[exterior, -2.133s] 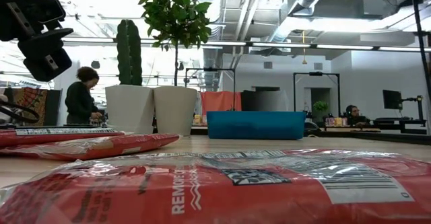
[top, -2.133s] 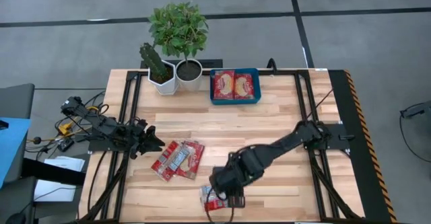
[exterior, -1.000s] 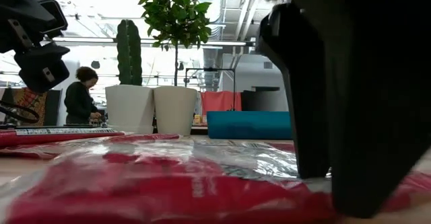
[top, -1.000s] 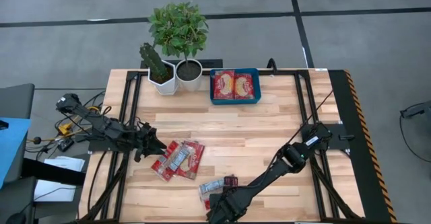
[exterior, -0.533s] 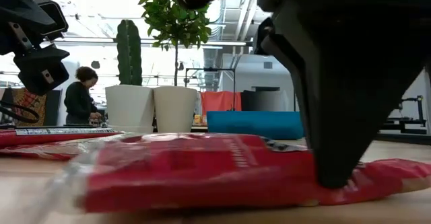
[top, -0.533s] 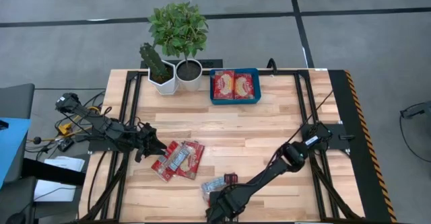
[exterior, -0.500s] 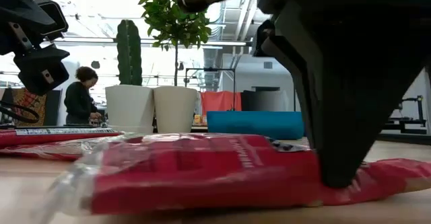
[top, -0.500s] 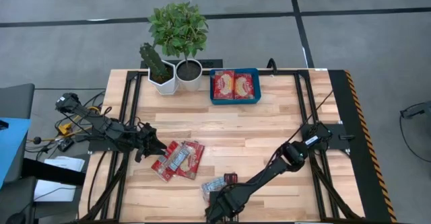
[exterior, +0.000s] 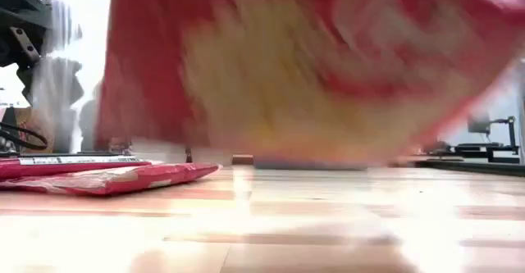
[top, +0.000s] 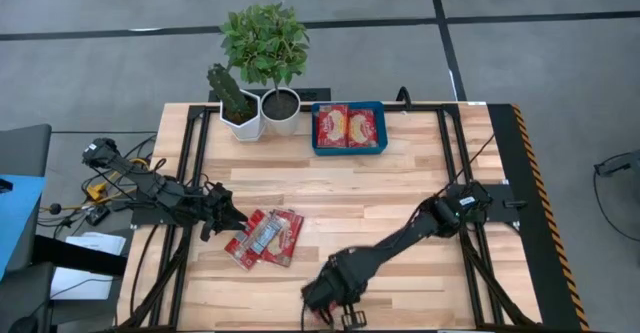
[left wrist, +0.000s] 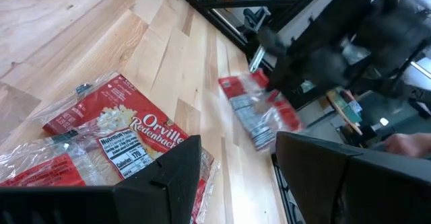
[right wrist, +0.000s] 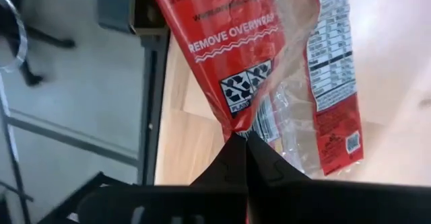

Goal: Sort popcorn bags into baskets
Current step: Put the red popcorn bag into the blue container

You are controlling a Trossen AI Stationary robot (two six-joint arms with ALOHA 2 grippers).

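Note:
My right gripper (top: 325,301) stands over the table's near edge, shut on a red popcorn bag (right wrist: 236,35). That bag fills the top of the low view as a blurred red and yellow shape (exterior: 312,68) above the table. Two more popcorn bags (top: 266,237) lie flat, overlapping, left of the table's middle. My left gripper (top: 218,216) hovers open just left of them, its fingers (left wrist: 182,170) apart with nothing between. The blue basket (top: 318,133) sits at the far edge with two bags (top: 347,126) lying in it. My right gripper pinches the bag between its two fingertips at one edge (right wrist: 241,131), beside the printed recycling mark. The fingers (right wrist: 232,158) meet only at their free ends. The bag hangs away from them, lifted clear of the table.
Two white pots stand at the far left, beside the basket: one with a cactus (top: 238,108) and one with a leafy plant (top: 280,101). Black rails (top: 190,173) run along both sides of the wooden top. A person's hand (left wrist: 404,143) shows beyond the table.
My right gripper has shut on the end of the bag that lay at the near edge and has risen with it. The bag, flat on the table a second ago, now hangs clear above the wood. My left gripper has kept still.

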